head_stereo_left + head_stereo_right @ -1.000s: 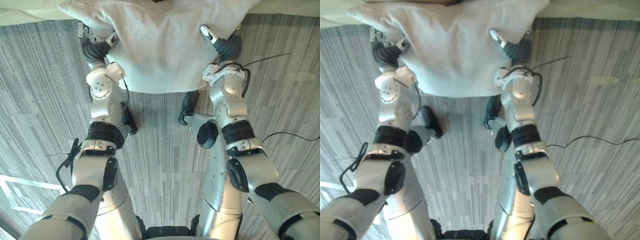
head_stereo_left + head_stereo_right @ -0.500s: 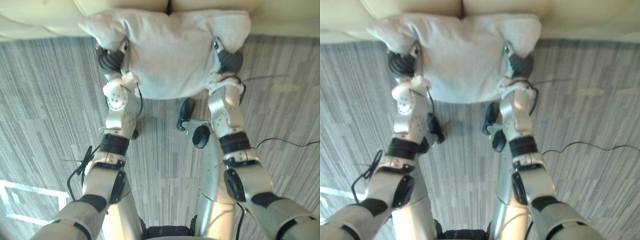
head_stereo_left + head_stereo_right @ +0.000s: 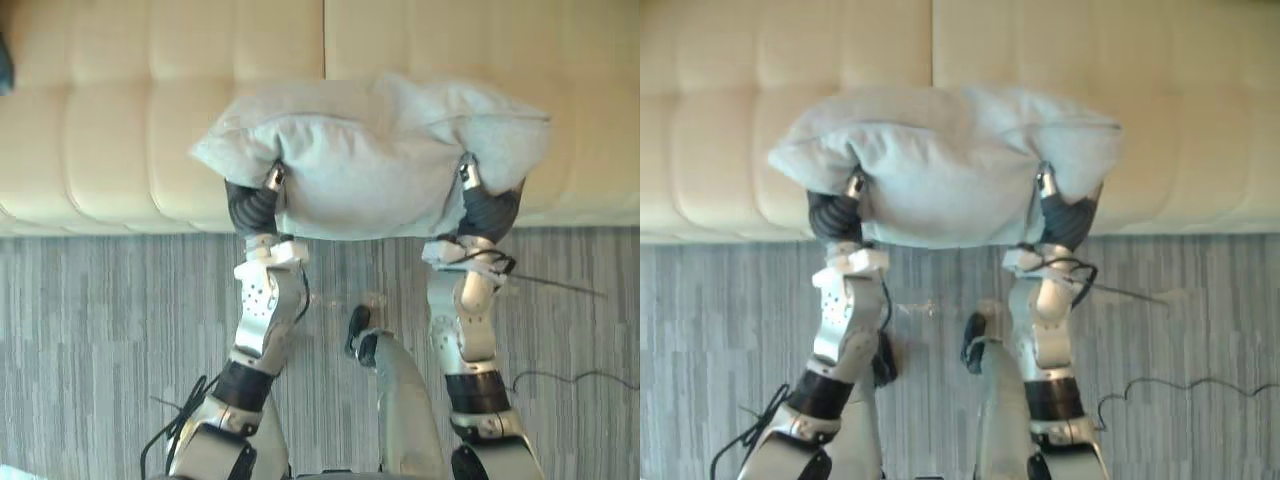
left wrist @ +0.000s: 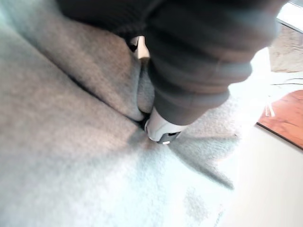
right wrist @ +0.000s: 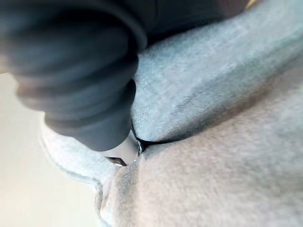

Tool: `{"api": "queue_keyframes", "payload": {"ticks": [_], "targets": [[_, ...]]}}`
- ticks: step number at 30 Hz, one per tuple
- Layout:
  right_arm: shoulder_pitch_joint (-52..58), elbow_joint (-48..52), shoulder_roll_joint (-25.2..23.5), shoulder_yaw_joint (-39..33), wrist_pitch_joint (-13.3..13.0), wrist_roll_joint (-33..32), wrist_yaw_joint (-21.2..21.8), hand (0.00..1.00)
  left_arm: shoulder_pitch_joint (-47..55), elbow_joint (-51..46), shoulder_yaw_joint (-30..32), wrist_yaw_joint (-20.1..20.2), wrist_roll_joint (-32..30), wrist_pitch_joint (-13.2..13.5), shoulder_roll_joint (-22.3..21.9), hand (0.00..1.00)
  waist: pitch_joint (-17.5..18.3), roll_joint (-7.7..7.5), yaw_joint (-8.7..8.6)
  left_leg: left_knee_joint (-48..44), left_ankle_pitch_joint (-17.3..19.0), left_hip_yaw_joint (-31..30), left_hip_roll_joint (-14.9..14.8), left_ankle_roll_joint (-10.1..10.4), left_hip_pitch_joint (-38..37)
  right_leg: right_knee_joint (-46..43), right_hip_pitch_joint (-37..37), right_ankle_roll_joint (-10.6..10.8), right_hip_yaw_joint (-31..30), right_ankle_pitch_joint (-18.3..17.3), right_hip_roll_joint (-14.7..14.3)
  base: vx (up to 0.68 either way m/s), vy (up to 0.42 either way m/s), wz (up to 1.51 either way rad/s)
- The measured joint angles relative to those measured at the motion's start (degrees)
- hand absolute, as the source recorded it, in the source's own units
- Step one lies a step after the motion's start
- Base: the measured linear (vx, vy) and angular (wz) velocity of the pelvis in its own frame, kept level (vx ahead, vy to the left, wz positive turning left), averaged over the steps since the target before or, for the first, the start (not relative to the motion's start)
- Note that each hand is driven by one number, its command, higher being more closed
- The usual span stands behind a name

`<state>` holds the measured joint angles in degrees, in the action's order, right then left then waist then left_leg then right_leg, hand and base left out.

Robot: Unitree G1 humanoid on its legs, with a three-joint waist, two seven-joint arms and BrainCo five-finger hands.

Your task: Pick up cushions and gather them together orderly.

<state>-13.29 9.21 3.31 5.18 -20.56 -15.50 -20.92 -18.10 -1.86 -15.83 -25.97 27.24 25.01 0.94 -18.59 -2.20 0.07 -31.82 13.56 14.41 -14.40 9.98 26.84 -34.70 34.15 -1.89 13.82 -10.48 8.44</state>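
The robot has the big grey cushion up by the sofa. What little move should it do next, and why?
Probably lower it gently onto the seat. The grey cushion is carried between the left hand and right hand, and it overlaps the front of the cream sofa in the eye views, so a resting spot seems right below.

The left arm [image 3: 264, 312] and right arm [image 3: 466, 328] are silver-grey, built of rounded segments, each ringed by a black band [image 3: 478, 392]. A dark ribbed cover wraps the left hand [image 3: 252, 207] and the right hand [image 3: 488, 212]. A thin black cable [image 3: 1080, 270] loops at the right wrist.
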Motion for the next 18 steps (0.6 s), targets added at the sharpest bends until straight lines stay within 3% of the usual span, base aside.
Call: {"api": "queue_keyframes", "payload": {"ticks": [5, 7, 8, 9, 11, 14, 16, 17, 18], "targets": [[8.3, 1.4, 1.3, 2.3, 0.2, 2.1, 0.3, 1.0, 7.6, -0.1, -2.2, 2.2, 2.4, 0.4, 0.1, 1.0, 3.5, -0.3, 0.16, 3.4, -0.1, 0.8, 0.5, 0.2, -10.1, 2.4, -9.1, 1.8, -0.8, -2.3, -0.7, 0.15, -0.002, -0.07], [10.1, 1.2, 1.8, 2.3, 0.7, 2.1, 0.3, 1.0, 9.3, 1.0, -3.5, 2.9, 3.5, 0.6, 0.3, 1.0, 4.0, -0.23, 0.14, -2.4, -0.4, -1.1, 0.0, -0.2, -9.9, 2.9, -12.3, 1.8, -1.3, -4.7, -1.3, 0.07, -0.024, -0.02], [11.0, 1.0, 1.8, 2.3, 1.1, 2.1, 0.3, 1.0, 10.0, 1.9, -4.2, 2.9, 4.5, 0.5, 0.6, 1.0, 4.1, -0.25, 0.1, -7.2, -1.4, -3.1, -0.4, -1.7, -8.8, 2.8, -14.0, 2.0, -1.2, -5.5, -1.4, 0.06, -0.002, -0.08], [12.5, 1.0, 1.9, 2.3, 1.4, 2.1, 0.3, 1.0, 10.7, 3.5, -5.0, 2.9, 4.6, 0.3, 0.9, 1.0, 4.7, -0.52, 0.14, -12.5, -4.0, -5.4, -0.6, -2.8, -7.2, 2.9, -15.9, 1.3, -1.1, -6.1, -1.5, 0.07, 0.0, -0.06], [13.7, 1.0, 1.9, 2.2, 1.7, 2.1, 0.3, 1.0, 12.0, 4.0, -6.3, 2.9, 4.7, -0.6, 2.1, 1.0, 6.5, -1.14, 0.02, -16.1, -6.9, -6.7, -0.6, -2.5, -4.5, 3.9, -16.8, 0.4, -1.6, -6.8, -1.4, 0.09, 0.003, -0.03], [13.4, 0.6, 3.9, 1.7, 1.8, 2.1, 0.3, 1.0, 12.3, 7.3, -9.3, 3.8, 4.7, -1.5, 4.0, 1.0, 7.9, -0.83, -0.27, -9.0, -0.3, -10.4, 3.6, -3.5, -3.9, 8.4, -20.0, -0.4, -1.8, -6.4, -1.5, 0.18, 0.06, 0.06], [11.6, -2.7, 4.1, 1.7, 1.7, 2.1, 0.3, 1.0, 12.3, 10.2, -10.4, 3.8, 4.7, -3.3, 5.5, 1.0, 8.1, -1.18, -0.24, -1.4, 0.1, -12.0, 7.2, -3.6, -3.6, 11.7, -23.3, -0.1, -2.1, -6.1, -1.4, 0.24, 0.129, -0.03], [9.1, -6.4, 4.4, 1.7, 1.8, 2.2, 0.3, 1.0, 13.1, 10.9, -10.8, 3.8, 4.7, -4.6, 6.3, 1.0, 8.7, -1.02, -0.06, 6.9, -2.0, -12.7, 9.1, -3.1, -3.7, 13.9, -25.1, 1.0, -2.6, -5.6, -1.5, 0.32, 0.201, -0.62], [7.4, -8.7, 5.7, 2.2, 2.3, 2.3, 0.3, 1.0, 14.2, 11.0, -11.4, 3.8, 4.6, -4.7, 6.7, 1.0, 9.7, 0.39, 1.06, 14.8, -11.6, -12.1, 9.2, -4.1, -5.2, 15.1, -25.8, 3.0, -4.9, -5.1, -2.9, 0.3, 0.201, -0.85]]}}
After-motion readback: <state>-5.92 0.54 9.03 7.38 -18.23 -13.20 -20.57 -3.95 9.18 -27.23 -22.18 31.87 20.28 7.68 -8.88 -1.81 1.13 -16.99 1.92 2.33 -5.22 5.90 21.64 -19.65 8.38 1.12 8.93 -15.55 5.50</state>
